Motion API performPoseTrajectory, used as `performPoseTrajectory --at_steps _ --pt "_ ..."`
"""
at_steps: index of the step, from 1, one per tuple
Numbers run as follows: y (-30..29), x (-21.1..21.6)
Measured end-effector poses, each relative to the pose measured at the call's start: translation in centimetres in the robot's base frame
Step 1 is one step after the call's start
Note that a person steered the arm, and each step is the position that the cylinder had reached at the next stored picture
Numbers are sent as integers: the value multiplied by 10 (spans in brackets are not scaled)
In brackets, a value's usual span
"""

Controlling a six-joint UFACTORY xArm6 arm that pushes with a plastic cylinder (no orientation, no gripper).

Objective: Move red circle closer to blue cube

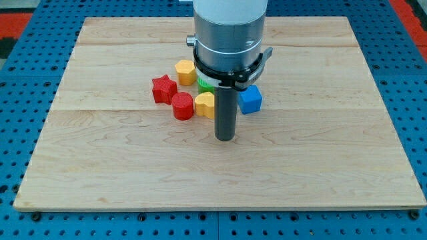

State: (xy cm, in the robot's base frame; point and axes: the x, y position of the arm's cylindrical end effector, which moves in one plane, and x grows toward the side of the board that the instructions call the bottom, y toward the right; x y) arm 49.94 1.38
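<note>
The red circle (182, 106) lies on the wooden board (133, 153) left of centre, touching a yellow block (204, 105) on its right. The blue cube (250, 99) sits further right, beyond the rod. My tip (225, 138) rests on the board just below and between the yellow block and the blue cube, to the right of and below the red circle, touching neither as far as I can tell.
A red star (163, 89) sits at the upper left of the red circle. A yellow hexagon-like block (185, 71) lies above. A green block (205, 84) is partly hidden behind the arm's grey body (228, 33).
</note>
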Motion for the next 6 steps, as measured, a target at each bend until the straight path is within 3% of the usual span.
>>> performPoseTrajectory --at_steps 2,4,5,6 --pt "-70 29" --pt "-150 -30" --pt "-101 -58" --pt "-16 -62"
